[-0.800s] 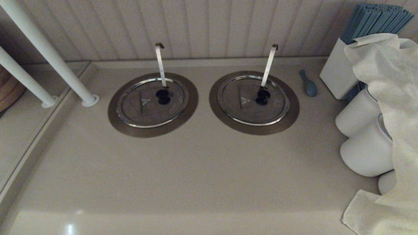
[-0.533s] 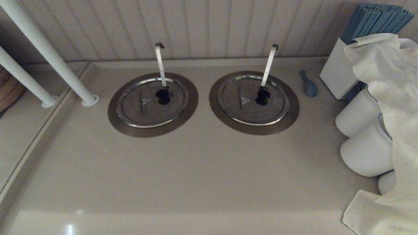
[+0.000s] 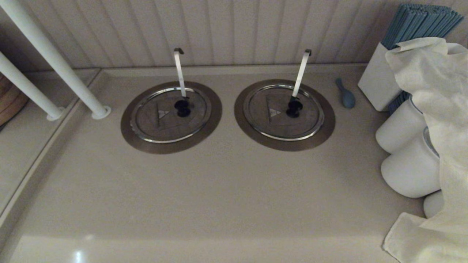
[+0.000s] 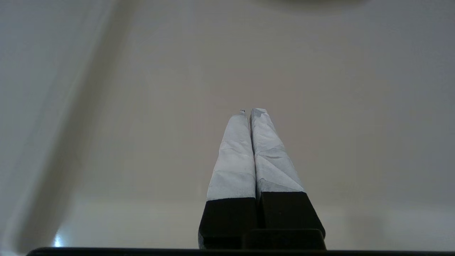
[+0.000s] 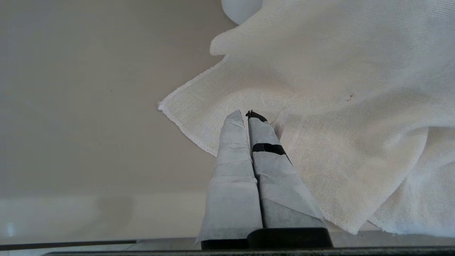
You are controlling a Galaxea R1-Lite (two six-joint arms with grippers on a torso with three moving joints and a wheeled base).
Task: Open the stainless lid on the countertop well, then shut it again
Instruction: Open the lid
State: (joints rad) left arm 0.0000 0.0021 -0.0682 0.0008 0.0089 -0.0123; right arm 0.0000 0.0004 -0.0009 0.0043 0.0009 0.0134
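The stainless lid [image 3: 161, 122] lies flat and closed on the left countertop well, whose brownish steel collar [image 3: 129, 135] rings it. It has a black centre knob [image 3: 182, 108] and a pale triangle mark [image 3: 163, 114]. A hooked ladle handle [image 3: 179, 71] rises nearly upright behind the knob. Neither gripper shows in the head view. My left gripper [image 4: 250, 112] is shut and empty over bare counter near the front. My right gripper [image 5: 246, 113] is shut and empty above the edge of a white cloth [image 5: 337, 106].
The twin lid [image 3: 283, 124] with its rightward-slanting handle [image 3: 301, 71] lies to the right. A blue spoon [image 3: 346, 95], a white box [image 3: 376, 84], white jars [image 3: 409, 168] and the draped cloth [image 3: 438, 109] crowd the right side. White poles [image 3: 55, 62] stand at the left.
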